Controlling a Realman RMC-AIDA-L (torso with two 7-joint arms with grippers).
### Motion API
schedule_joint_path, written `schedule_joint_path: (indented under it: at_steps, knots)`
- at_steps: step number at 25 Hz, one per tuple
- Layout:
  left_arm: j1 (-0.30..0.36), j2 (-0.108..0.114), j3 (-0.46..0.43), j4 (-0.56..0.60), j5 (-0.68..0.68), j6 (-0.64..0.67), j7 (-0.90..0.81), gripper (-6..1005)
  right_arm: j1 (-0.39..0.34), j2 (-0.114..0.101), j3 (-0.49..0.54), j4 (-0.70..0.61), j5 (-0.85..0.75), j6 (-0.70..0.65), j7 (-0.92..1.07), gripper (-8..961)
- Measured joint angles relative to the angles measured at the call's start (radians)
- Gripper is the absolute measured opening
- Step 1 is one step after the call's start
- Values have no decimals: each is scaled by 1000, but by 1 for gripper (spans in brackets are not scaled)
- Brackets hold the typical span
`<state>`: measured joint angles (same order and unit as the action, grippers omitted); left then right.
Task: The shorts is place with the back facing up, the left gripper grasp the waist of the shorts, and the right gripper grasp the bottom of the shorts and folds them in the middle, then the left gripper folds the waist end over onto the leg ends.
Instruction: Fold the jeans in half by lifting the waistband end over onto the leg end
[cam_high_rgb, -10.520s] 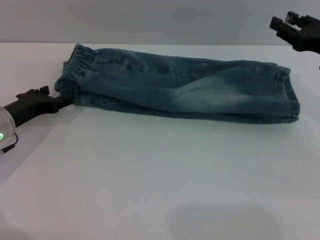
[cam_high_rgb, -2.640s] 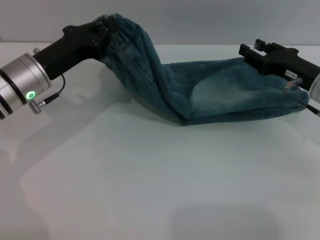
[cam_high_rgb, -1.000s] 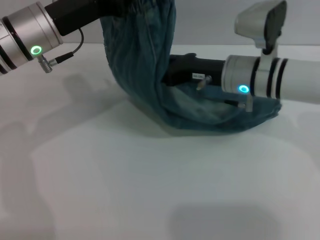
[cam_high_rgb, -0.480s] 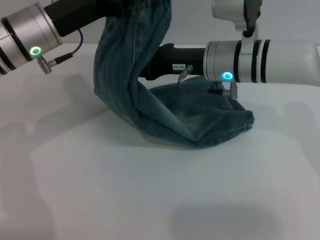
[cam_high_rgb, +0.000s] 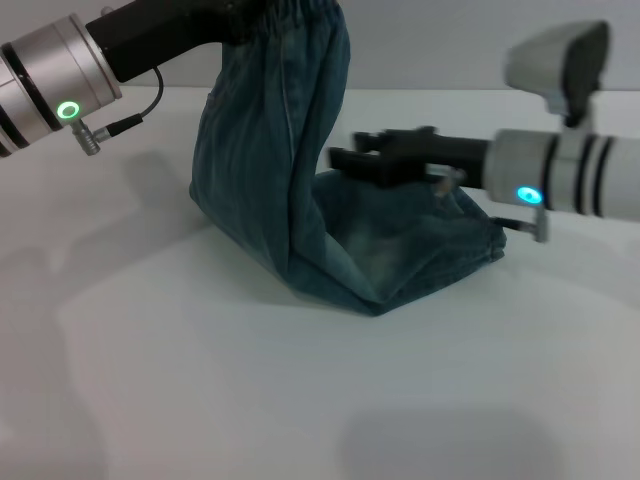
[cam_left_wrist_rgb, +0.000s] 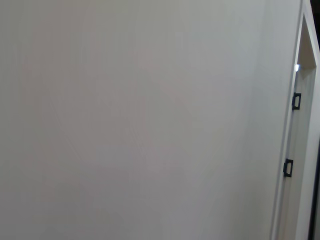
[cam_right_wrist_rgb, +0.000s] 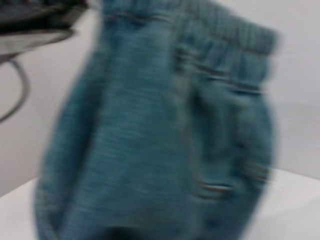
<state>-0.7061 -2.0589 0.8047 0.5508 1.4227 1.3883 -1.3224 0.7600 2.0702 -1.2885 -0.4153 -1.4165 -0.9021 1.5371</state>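
Note:
The blue-green denim shorts (cam_high_rgb: 270, 170) hang from their waist (cam_high_rgb: 305, 12), held high at the top of the head view. My left gripper (cam_high_rgb: 232, 14) is shut on that gathered band. The cloth drops steeply to the table and bends into a heap, with the leg ends (cam_high_rgb: 455, 240) lying flat on the right. My right gripper (cam_high_rgb: 345, 150) hovers level just right of the hanging cloth, above the leg part, open and holding nothing. The right wrist view shows the hanging shorts (cam_right_wrist_rgb: 150, 150) close up, the waist (cam_right_wrist_rgb: 225, 45) on top and the left gripper's black body (cam_right_wrist_rgb: 35, 20) beside it.
The white table (cam_high_rgb: 300, 400) stretches wide in front of the shorts and to their left. The left wrist view shows only a pale wall (cam_left_wrist_rgb: 125, 120) and a door frame (cam_left_wrist_rgb: 295, 150).
My right gripper has drawn back to the right, away from the hanging cloth. The left gripper still holds the waist high, and the leg ends have settled on the table.

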Motion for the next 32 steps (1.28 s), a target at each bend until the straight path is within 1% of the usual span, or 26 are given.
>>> schedule_joint_path:
  at_steps: [4,6,11,16,19,21,24,25,26,30,32]
  knots:
    - [-1,-2,17,2,0,0,-1,33,-106,1,10,-95,4,55,-6,488]
    - [-5,-3,34,2,-2,-3,-1,34,-142,2,27,-121,5,85,-8,488]
    - [-21,-10,64,-5,-5,-11,1,36,-186,0,110,-131,5,130,-19,487]
    - [-37,-15,118,-13,-22,-47,8,38,-233,-1,220,-142,7,126,-61,487]
    - [-41,-15,183,-19,-74,-80,11,39,-258,-1,255,-153,8,123,-66,487]
    - [-41,-15,254,-16,-124,-115,11,39,-268,-1,281,-156,8,123,-72,487]
    - [-46,-15,337,-11,-193,-166,12,40,-275,0,336,-146,9,138,-95,487]
    - [-46,-15,337,-11,-193,-166,12,41,-274,1,355,-138,9,146,-105,487]
    - [-52,-15,381,-10,-232,-195,12,41,-273,1,373,-129,9,152,-117,487]
    - [-65,-15,476,-4,-290,-255,12,214,-272,1,400,-113,9,155,-134,488]
    - [-65,-15,486,0,-299,-259,12,289,-273,1,401,-113,9,154,-134,488]
